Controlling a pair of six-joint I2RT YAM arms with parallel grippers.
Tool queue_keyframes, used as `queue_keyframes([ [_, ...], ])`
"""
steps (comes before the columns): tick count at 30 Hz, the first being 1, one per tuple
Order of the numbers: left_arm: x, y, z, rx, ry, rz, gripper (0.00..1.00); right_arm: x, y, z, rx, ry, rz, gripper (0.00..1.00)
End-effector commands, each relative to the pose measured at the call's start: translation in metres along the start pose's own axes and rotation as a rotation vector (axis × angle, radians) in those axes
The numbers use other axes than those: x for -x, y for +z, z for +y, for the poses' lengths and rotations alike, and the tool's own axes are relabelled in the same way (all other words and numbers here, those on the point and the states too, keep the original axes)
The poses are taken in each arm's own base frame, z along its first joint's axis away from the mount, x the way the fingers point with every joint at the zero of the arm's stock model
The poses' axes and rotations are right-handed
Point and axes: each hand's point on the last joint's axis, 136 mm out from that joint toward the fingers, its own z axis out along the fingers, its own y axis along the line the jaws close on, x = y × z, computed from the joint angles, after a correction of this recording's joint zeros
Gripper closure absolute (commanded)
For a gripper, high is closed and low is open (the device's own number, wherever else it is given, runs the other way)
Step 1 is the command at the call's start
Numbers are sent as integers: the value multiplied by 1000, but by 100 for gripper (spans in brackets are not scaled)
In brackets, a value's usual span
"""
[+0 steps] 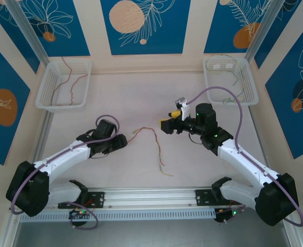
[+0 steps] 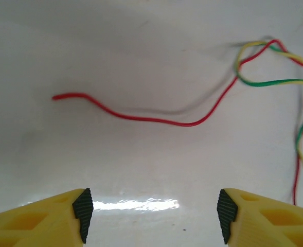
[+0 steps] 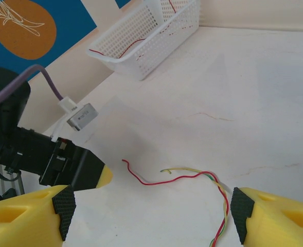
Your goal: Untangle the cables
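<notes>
Right up close are the left fingers, yellow with black pads. They stand wide apart and nothing is between them. Just ahead of them on the white worktop lies a loose red wire, its free end pointing left. Its other end runs into a small knot with yellow and green wires.

The right fingers are open wide too and hold nothing. The knot lies on the worktop just ahead of them.

From above, the cables sit in the middle of the worktop, between the two arms. At the back, the left basket has a few red wires in it. The right basket has some pale wires. So I think part of the job is done, because some wires are sorted by colour. This bunch is not pulled apart yet, and no fingers touch it.

Both arms reach in from the near edge, bent at the elbow, the left hand low over the worktop and the right hand higher up. The left fingers and the right fingers point toward each other with the bunch between them. The left ones are near the red end. The right ones are near the top of the bunch.
</notes>
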Motion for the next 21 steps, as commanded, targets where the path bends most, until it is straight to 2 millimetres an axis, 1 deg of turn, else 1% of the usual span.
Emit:
queue_keyframes([
  [1, 11, 2, -5, -33, -163, -52, 31, 7, -1, 5, 28, -3, -25, 18],
  [6, 13, 16, -10, -46, -220, -40, 29, 9, 3, 6, 42, -1, -20, 18],
  [9, 10, 25, -8, -23, -240, -17, 30, 8, 1, 7, 41, -2, -26, 18],
  [13, 9, 32, -6, 13, -246, -9, 30, 5, -4, 7, 33, -5, -33, 18],
  [16, 8, 43, -4, 34, -242, 4, 30, 3, -6, 7, 31, -8, -39, 17],
  [19, 5, 57, -4, 33, -260, 21, 32, 3, -7, 7, 30, -5, -48, 17],
  [21, 7, 64, -5, 33, -253, 17, 38, 5, -9, 9, 33, -9, -53, 17],
])
